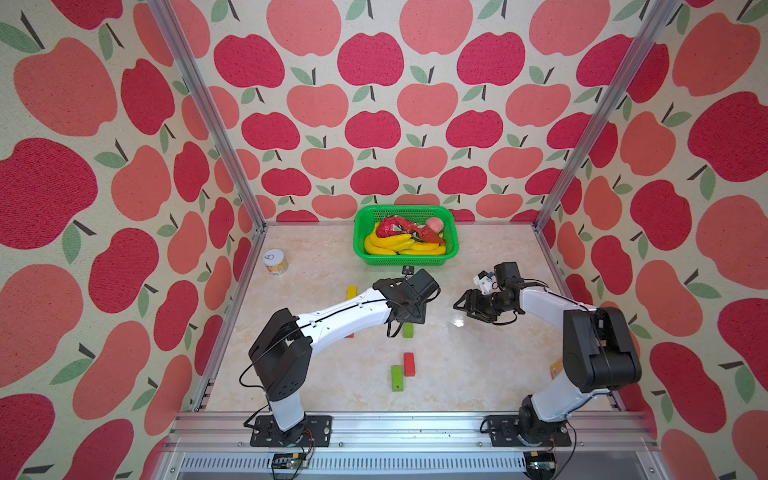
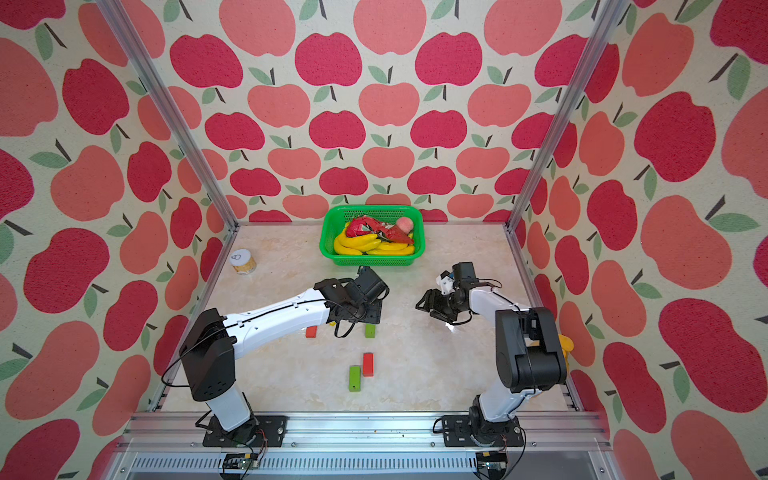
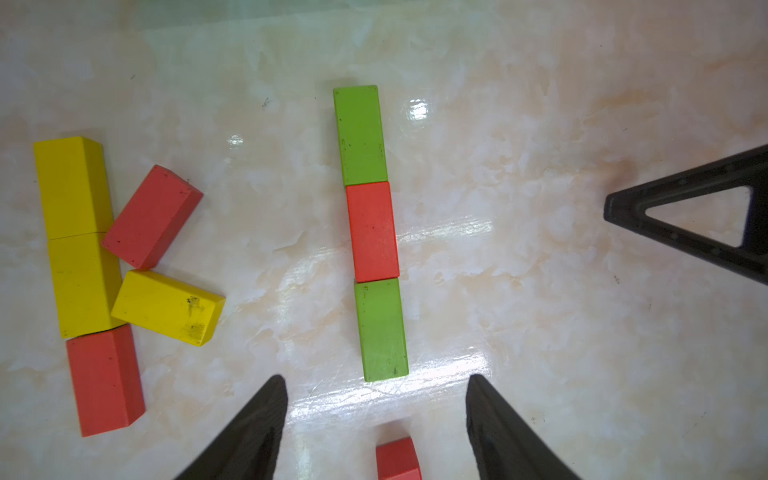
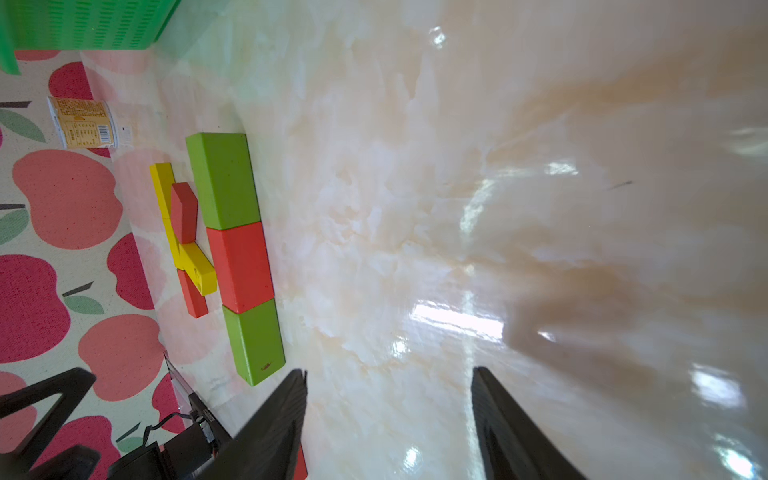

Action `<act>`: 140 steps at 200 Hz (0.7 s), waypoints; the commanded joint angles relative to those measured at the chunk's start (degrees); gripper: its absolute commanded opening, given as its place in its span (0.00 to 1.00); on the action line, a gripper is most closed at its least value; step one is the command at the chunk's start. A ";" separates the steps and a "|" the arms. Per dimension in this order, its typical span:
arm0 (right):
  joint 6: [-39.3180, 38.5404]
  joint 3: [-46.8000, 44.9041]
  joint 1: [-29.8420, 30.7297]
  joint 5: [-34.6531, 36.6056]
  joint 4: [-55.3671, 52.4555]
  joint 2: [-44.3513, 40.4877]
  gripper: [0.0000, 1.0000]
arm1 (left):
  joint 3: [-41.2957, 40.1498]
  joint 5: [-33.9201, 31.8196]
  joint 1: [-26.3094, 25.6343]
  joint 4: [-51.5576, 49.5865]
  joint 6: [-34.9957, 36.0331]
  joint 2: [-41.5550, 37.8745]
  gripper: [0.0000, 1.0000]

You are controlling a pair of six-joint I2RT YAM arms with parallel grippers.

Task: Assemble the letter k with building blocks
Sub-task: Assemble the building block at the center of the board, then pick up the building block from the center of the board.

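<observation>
In the left wrist view, yellow and red building blocks [image 3: 79, 232] form a k shape. Beside it, a green, a red and a green block [image 3: 372, 232] lie end to end in a straight column. My left gripper [image 3: 377, 377] hovers open over the near green block [image 1: 408, 330], holding nothing. A loose red block [image 3: 398, 459] lies on the table below its fingers. In both top views that red block [image 1: 409, 364] sits next to a loose green block [image 1: 397, 378]. My right gripper [image 4: 389, 370] is open and empty, to the right of the column [image 4: 237, 257].
A green basket [image 1: 405, 262] with toy bananas and other fruit stands at the back middle. A small labelled jar [image 1: 275, 262] stands at the back left. Metal frame posts and apple-print walls enclose the marble tabletop [image 1: 478, 374].
</observation>
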 commanded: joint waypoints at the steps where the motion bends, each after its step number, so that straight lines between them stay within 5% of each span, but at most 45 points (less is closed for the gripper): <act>1: 0.67 1.90 1.62 0.91 -1.38 -3.05 0.68 | -2.94 2.00 -0.18 -2.16 1.59 -2.61 0.71; 38: 2.75 1.31 3.16 -0.83 1.23 -4.19 0.68 | -5.14 4.50 -4.42 -10.14 -1.02 -5.33 0.70; 112: 0.73 -0.78 4.86 -4.86 1.09 -4.04 0.72 | -10.25 10.27 -14.36 -14.64 -18.10 -2.83 0.68; 124: 1.01 -1.96 5.10 -5.32 1.85 -4.30 0.81 | -10.16 10.27 -15.72 -15.68 -19.96 -2.00 0.68; 129: 1.07 -2.36 5.20 -5.57 2.17 -4.33 0.98 | -10.16 10.24 -16.18 -15.94 -20.50 -1.59 0.68; 140: 1.25 -3.11 5.47 -5.94 2.92 -4.37 0.99 | -10.32 10.23 -16.93 -16.00 -21.23 -1.00 0.68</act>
